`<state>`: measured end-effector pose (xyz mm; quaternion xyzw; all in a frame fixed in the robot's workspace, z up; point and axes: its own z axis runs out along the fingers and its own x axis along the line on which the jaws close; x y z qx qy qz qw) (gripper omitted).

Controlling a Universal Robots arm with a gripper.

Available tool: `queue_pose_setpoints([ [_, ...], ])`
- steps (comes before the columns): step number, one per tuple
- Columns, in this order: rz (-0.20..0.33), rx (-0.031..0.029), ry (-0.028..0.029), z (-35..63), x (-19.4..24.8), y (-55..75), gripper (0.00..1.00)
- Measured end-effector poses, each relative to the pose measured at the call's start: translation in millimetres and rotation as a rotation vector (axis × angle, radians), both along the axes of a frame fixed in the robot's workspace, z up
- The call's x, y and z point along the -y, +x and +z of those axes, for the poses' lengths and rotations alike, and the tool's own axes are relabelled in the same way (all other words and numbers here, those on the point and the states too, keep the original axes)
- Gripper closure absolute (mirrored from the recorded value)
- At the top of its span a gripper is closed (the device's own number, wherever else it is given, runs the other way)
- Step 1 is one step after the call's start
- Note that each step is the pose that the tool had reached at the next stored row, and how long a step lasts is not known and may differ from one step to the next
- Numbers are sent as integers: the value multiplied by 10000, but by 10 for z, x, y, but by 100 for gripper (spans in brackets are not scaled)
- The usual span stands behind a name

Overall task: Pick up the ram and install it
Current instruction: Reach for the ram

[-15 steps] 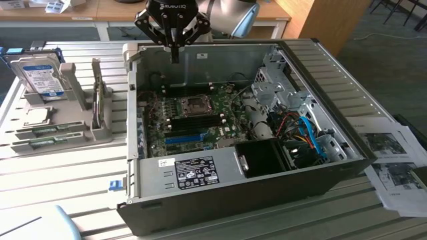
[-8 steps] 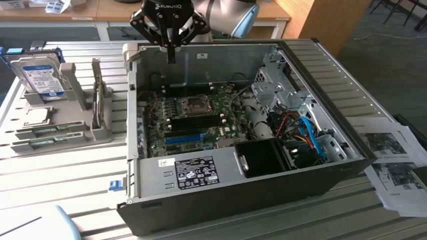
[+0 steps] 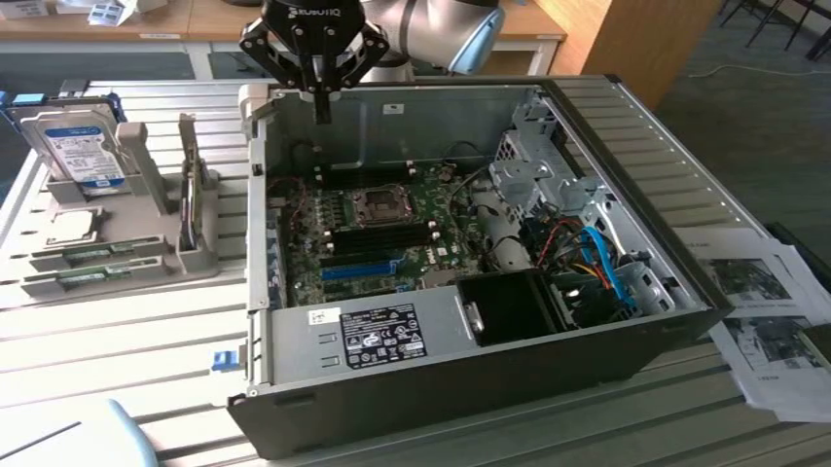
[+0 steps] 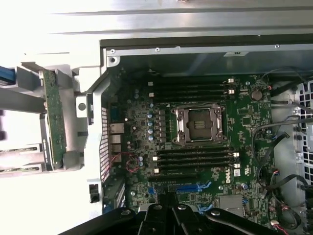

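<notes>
The gripper [image 3: 321, 109] hangs over the far wall of the open computer case [image 3: 675, 185], above the motherboard [image 3: 442, 255]. Its fingers are pressed together and hold nothing. The ram [image 3: 195, 195] stands on its long edge in the grey holder [image 3: 136, 161] outside the case, on the exterior view's left and well apart from the gripper. It is the two green sticks [image 3: 91, 257] in the holder's front trays.

The risks, as I judge them:

- With the fingers together, a descent onto the ram would strike its top edge rather than straddle it, which could tip the thin board or push it out of its groove.
- The holder's upright posts stand behind the ram, so an off-centre approach could snag a finger on them.
- The upright expansion card could be taken by mistake.
- Inside the case, the black memory slots [image 3: 377, 233] flank the CPU socket [image 3: 380, 202], with the blue slot [image 3: 361, 269] just beyond. A tilted or misaligned stick could jam, or land in the wrong slot.
</notes>
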<state>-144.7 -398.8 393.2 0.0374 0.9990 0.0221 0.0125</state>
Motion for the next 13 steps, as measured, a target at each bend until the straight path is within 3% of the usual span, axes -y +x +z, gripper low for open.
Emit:
queue_pose_setpoints([
  [13,1,-1,-1,0,0,-241,91],
])
